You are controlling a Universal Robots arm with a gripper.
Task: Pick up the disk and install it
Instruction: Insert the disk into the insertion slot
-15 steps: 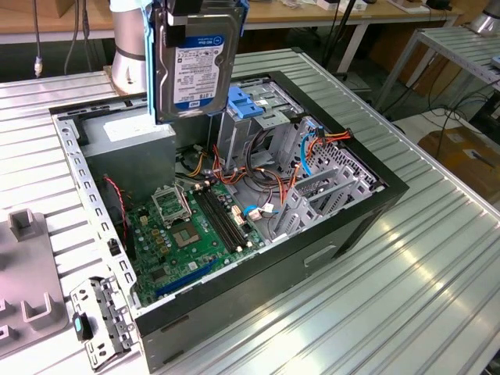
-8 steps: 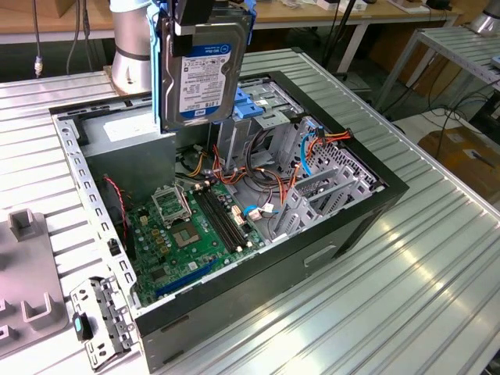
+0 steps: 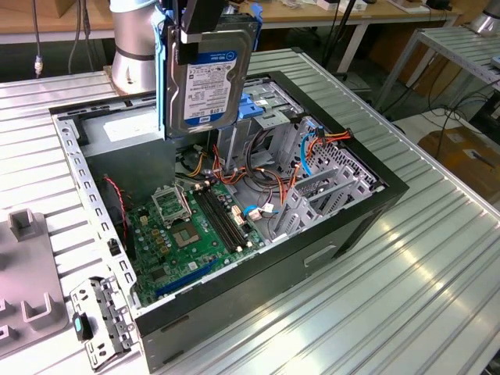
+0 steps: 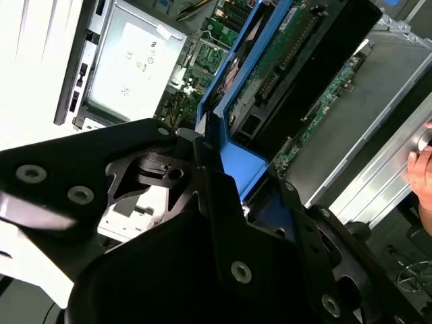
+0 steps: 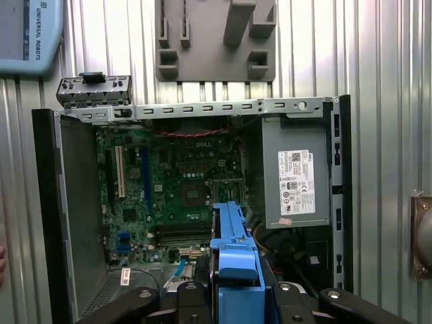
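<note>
Disk (image 3: 215,78) hangs upright in the air over the open computer case (image 3: 312,258), its white label with the blue band turned toward the exterior view. The gripper (image 3: 199,31) is clenched on it from above, black fingers pressing the drive's upper end. A blue side rail runs down the edge on the exterior view's left.

In the second wrist view the gripper (image 4: 226,182) shows up close, closed around the blue rail, and the disk (image 4: 283,54) stretches away from it with its green circuit side visible. In the first wrist view the disk (image 5: 233,256) appears edge-on as a blue strip between the fingers of the gripper (image 5: 233,297).

Below lies the green motherboard (image 3: 187,234), flat on the floor of the case. The grey power supply (image 5: 297,175) with its white sticker fills 1 corner of the case. A metal drive cage (image 3: 262,109) topped by a blue tab stands behind the orange cables. The case rests on a ribbed metal table (image 3: 406,297). A grey fixture (image 5: 216,40) lies on the table beside the case. Part of a person's hand (image 4: 422,179) shows at the edge of the second wrist view.
</note>
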